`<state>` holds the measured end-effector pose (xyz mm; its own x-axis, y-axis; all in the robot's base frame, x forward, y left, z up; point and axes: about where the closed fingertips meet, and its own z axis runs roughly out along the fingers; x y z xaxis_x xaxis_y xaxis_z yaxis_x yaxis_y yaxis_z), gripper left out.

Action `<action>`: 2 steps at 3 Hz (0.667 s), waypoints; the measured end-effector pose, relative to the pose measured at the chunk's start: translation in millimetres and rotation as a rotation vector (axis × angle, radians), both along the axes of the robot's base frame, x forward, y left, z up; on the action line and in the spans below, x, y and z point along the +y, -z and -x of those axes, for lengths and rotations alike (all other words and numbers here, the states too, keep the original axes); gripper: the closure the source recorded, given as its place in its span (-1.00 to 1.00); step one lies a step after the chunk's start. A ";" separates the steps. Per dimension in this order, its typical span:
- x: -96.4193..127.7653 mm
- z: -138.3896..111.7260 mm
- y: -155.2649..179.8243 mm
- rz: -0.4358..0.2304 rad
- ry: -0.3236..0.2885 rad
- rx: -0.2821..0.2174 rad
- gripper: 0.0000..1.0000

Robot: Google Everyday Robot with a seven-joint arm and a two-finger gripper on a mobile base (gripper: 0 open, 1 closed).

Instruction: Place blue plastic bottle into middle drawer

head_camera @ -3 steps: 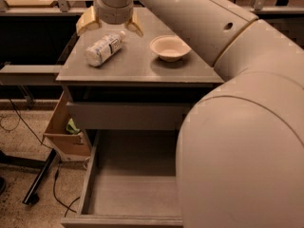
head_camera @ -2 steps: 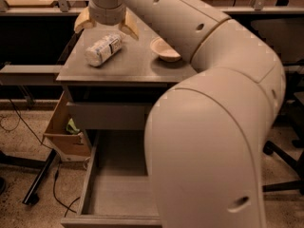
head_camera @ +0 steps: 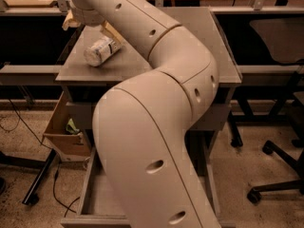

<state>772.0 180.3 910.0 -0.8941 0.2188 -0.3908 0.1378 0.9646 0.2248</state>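
1. Grey desk (head_camera: 223,42) under dim warm light, dark shelving behind it; everything for this job sits on or under it
2. On the left half of that top lies the blue plastic bottle (head_camera: 100,51), down on its side and not in any drawer. Its long axis runs on a diagonal, from the near-left end to the far-right end. I cannot tell which end carries the cap
3. My gripper (head_camera: 91,30) hangs just above and behind the bottle, toward the desk's far-left corner. The jaws stand spread apart with nothing between them, one tan tip showing left of the bottle and the other by its far-right end
4. What the coming move turns on, as I judge it: the bottle lies just nearward of and below the jaws, and their opening crosses its axis at a slant, not squarely. I would want a short drop and perhaps a small wrist turn before clamping
5. Well below, the middle drawer (head_camera: 97,201) is pulled open toward me. What floor I see is bare, but the arm (head_camera: 156,141) hides most of it
6. Further out, a cardboard box (head_camera: 66,137) sits at the left and a chair base (head_camera: 275,175) at the right
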 end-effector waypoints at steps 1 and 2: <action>0.0 0.0 0.0 0.000 0.000 0.000 -1.00; 1.7 -5.1 7.7 0.001 0.000 -0.020 -1.00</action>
